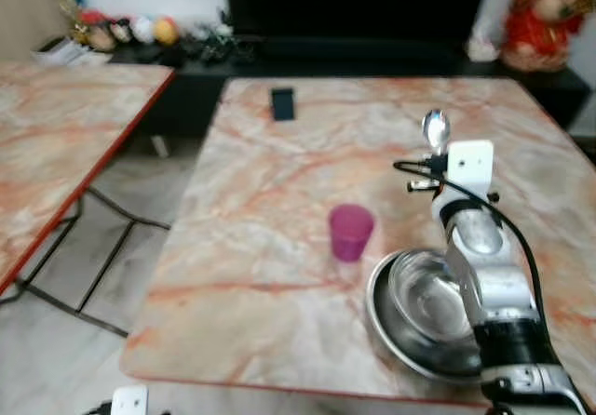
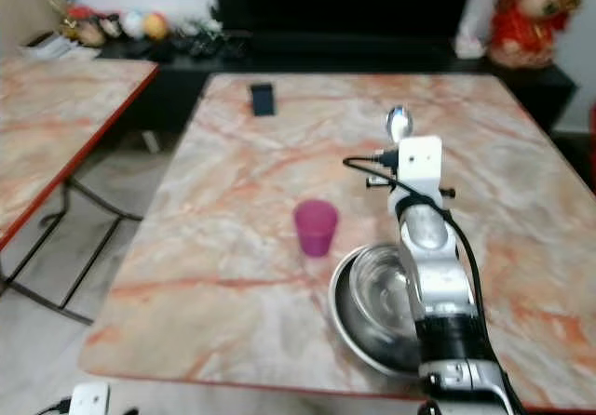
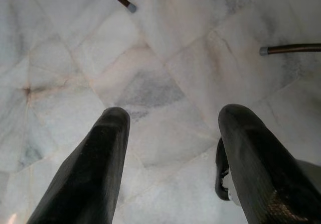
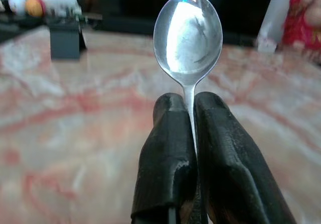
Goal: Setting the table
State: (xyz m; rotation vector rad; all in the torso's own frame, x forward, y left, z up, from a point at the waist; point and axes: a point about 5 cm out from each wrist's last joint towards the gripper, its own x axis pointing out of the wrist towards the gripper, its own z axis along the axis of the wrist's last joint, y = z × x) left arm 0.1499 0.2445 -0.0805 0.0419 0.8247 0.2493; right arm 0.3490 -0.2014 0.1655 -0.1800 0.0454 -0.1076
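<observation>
My right gripper (image 4: 189, 101) is shut on the neck of a silver spoon (image 4: 188, 34), whose bowl points away from me toward the far side of the marble table (image 1: 279, 201). From the head views the spoon (image 1: 435, 129) sticks out beyond the raised right arm, above the table. A steel bowl (image 1: 419, 308) sits near the table's front edge under that arm. A purple cup (image 1: 350, 232) stands upright just left of the bowl. My left gripper (image 3: 173, 121) hangs open over the pale tiled floor.
A small dark block (image 1: 282, 103) lies at the table's far left. A second marble table (image 1: 56, 145) with metal legs stands to the left across a gap of floor. A black cabinet (image 1: 354, 24), toys (image 1: 121, 32) and a red figure (image 1: 545, 15) line the back.
</observation>
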